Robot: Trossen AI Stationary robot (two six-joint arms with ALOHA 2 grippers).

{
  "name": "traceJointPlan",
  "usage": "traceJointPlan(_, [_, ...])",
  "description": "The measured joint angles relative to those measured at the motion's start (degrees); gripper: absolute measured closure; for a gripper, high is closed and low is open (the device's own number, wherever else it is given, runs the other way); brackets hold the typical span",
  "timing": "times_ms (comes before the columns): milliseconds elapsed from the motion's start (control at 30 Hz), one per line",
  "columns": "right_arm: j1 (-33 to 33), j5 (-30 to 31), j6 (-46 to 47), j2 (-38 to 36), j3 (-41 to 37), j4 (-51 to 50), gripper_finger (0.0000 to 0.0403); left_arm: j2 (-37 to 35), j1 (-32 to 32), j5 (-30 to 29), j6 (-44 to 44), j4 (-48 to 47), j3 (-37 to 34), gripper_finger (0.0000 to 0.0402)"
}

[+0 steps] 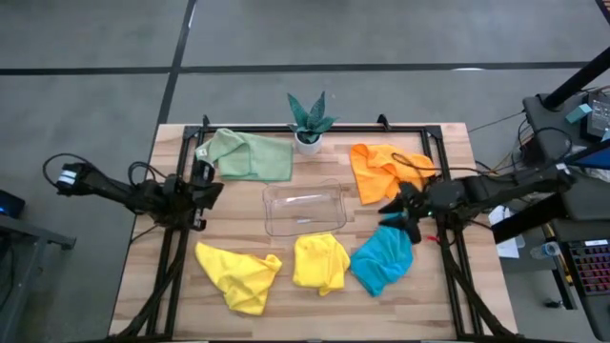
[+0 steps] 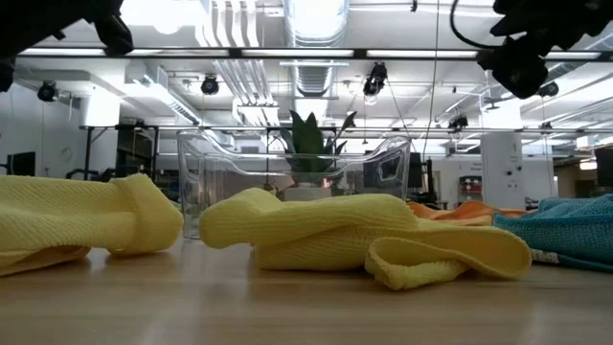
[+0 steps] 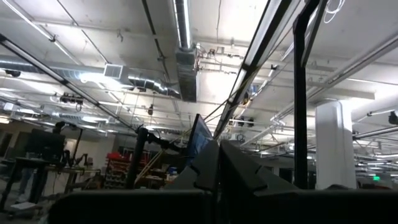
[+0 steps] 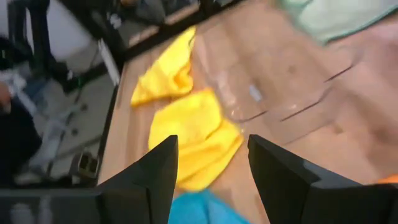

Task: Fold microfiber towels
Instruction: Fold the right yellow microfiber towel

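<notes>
**While the right arm lines up on a cloth, no towel is folded yet**

Since all five microfiber towels lie crumpled and loose on the table (image 1: 448, 286), the step in hand looks like the approach to a first pick, not a fold. The right gripper (image 1: 398, 211) hangs right of centre in the high view, its fingers partly open and holding nothing, just above the upper edge of the teal-blue towel (image 1: 383, 260) and just below the orange towel (image 1: 378, 170). Its wrist view looks between the two fingers onto the middle yellow towel (image 4: 189, 134), with a sliver of teal at the bottom edge. The left gripper (image 1: 202, 189) waits at the left edge of the table, closed and empty.

My judgement is that the next move calls for the right gripper to descend onto an edge or corner of the teal-blue towel, close on it, and drag it flat before folding.

Count:
- yellow towels: two, the middle one and the left yellow towel (image 1: 238, 274) at lower left
- orange: one
- teal-blue: one
- pale green towel (image 1: 253, 155): one, upper left
- clear plastic tray (image 1: 281, 224): one, centre
- potted plant (image 1: 308, 122): one, top centre
</notes>
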Motion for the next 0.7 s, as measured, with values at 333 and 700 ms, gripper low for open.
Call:
traceJointPlan(333, [17.67,15.36,3.32,17.49,7.03,0.3,0.0218,-0.04,0.0,0.0,-0.13,1.4,0.07,0.0402])
traceJointPlan(700, [25.3,23.36,5.45,37.55,19.48,-7.2,0.0218,-0.1,0.0,0.0,-0.13,1.2,0.07,0.0402])
